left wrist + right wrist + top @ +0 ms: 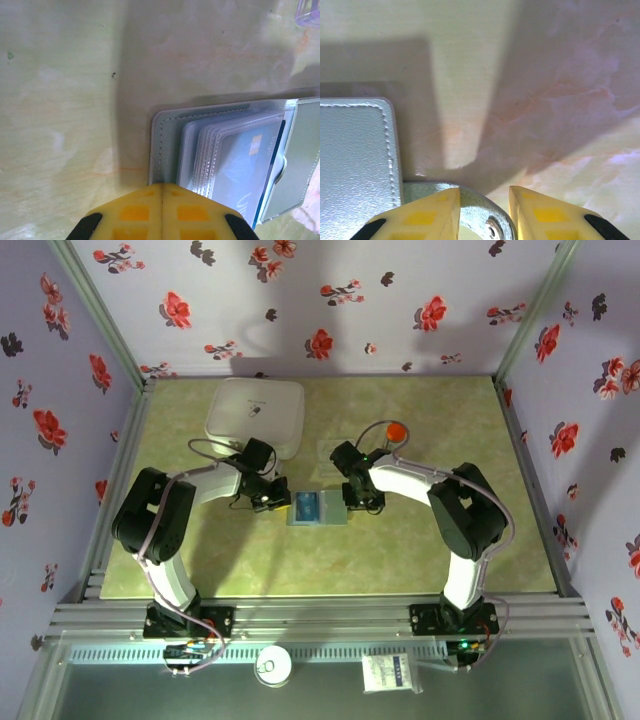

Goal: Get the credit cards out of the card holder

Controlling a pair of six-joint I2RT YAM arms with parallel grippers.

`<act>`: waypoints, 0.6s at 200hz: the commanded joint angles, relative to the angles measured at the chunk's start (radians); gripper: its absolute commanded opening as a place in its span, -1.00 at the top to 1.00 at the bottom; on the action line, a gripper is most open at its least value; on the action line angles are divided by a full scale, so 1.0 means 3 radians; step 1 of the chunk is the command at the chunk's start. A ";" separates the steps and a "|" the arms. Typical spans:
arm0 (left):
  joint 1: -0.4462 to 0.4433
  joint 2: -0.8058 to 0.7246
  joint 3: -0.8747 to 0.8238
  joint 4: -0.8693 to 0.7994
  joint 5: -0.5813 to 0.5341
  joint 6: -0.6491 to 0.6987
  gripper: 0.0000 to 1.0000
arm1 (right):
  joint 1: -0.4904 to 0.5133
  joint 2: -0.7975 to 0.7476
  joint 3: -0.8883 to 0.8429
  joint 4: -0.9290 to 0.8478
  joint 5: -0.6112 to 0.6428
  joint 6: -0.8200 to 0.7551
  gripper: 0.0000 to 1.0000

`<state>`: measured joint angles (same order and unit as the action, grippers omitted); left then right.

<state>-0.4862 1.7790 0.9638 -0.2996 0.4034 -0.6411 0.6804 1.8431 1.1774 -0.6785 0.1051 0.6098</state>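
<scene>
Nothing is out yet! The card holder [318,508] lies open on the counter [420,550], right between the two arms, and no card is loose on the green surface around it. In the left wrist view the holder [165,145] is spread flat with its fan of clear sleeves showing, and a blue-teal one of the credit cards [245,160] is tucked inside a sleeve. I can't tell whether more cards sit behind it. By my reading the opening is done and every pull is left to do.

Now the positions. The left claw [162,200] is clenched, its yellow fingers meeting along a single seam with nothing visible between them. It sits right at the outer edge of the holder's left panel, and I can't tell whether it touches or presses that edge. The blue card lies beyond it, across the sleeves, near the far panel. From above, the left claw [272,498] is at the holder's left edge and the right claw [355,502] at its right edge.

In the right wrist view the right claw [484,192] has its fingers parted. The holder's strap [475,210], snap stud and all, lies in that gap and runs under the left finger. The grey panel [355,160] sits just to the side. I can't tell whether the claw pins the strap or hovers over it.
</scene>
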 commanded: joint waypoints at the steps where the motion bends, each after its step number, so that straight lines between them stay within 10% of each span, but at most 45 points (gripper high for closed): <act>1: 0.0010 0.0048 -0.0099 -0.0162 -0.0102 0.0002 0.98 | -0.0023 -0.0012 0.0003 -0.0193 0.0173 0.0006 0.31; 120: -0.0005 -0.0331 0.0028 -0.0223 -0.0088 -0.0101 0.82 | 0.0044 -0.0360 0.0236 -0.0358 0.0020 0.0038 0.15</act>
<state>-0.4866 1.7367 0.9352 -0.3096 0.3950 -0.6563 0.6815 1.7996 1.1934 -0.7300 0.1238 0.6098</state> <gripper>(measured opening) 0.073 0.421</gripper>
